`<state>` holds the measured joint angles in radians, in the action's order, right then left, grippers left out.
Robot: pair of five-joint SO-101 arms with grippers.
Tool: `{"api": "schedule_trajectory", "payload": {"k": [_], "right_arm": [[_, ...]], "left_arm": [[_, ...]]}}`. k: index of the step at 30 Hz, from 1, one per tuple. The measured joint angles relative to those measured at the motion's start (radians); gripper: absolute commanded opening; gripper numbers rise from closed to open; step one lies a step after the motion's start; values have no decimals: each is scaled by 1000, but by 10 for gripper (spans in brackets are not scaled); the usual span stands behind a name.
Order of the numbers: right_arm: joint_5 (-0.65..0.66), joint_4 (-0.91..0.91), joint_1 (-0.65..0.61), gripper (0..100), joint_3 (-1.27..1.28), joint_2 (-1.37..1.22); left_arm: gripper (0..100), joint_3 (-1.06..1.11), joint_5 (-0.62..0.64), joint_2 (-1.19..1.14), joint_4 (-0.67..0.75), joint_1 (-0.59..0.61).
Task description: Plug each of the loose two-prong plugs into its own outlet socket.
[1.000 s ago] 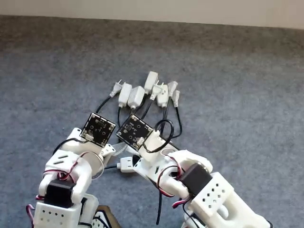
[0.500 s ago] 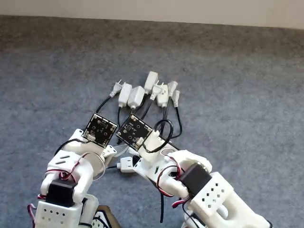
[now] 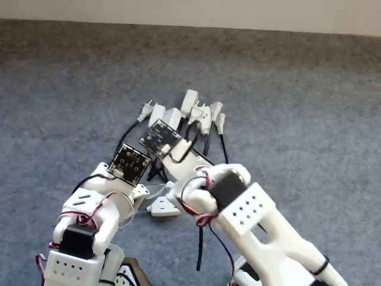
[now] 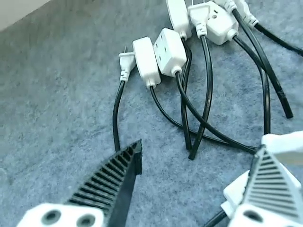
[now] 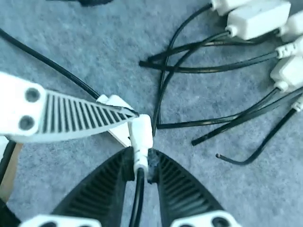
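Plug [image 5: 141, 135] in play right now is a small white one. It's pinched by its body in the right gripper [image 5: 140, 158], cord running back between the black jaws, low over the grey carpet [image 3: 297, 89]. The left gripper [image 4: 199, 147] is spread wide with nothing in it. Its white finger [image 5: 80, 118] has its tip right up against the plug's front end.

What worries me: the white socket block [image 3: 164, 207] lies on the carpet between the two arms and nothing seems to be gripping it. My guess is a push from the plug just shoves it along instead of seating the prongs. That white finger could also block the way in, or knock the plug crooked in the pinch. And the other black cords [image 5: 189, 71] are a crossed-over mess, so snagging one might tug on the pile [image 3: 190, 113] of other plugs and sockets farther up the carpet.

Hard-to-tell stuff: I can't make out the prongs on the held plug, since the finger tip covers that end. The socket's slots face up, though. From above, the wrists cover the spot where plug and socket would meet, but the cord's far end shows below the right arm, clear of the tangle.
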<state>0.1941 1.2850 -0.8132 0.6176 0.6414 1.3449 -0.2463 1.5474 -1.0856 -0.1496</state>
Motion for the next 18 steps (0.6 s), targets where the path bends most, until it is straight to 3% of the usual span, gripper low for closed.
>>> {"api": "schedule_trajectory", "payload": {"k": [8,12,18], "right_arm": [[-55,295,3,6,-295,-262],[-68,425,3,6,-502,-407],[-120,431,3,6,-609,-620]], "left_arm": [[366,-232,104,-147,46,282],[366,-470,153,-459,32,353],[367,-1005,195,-1036,-173,509]]}}
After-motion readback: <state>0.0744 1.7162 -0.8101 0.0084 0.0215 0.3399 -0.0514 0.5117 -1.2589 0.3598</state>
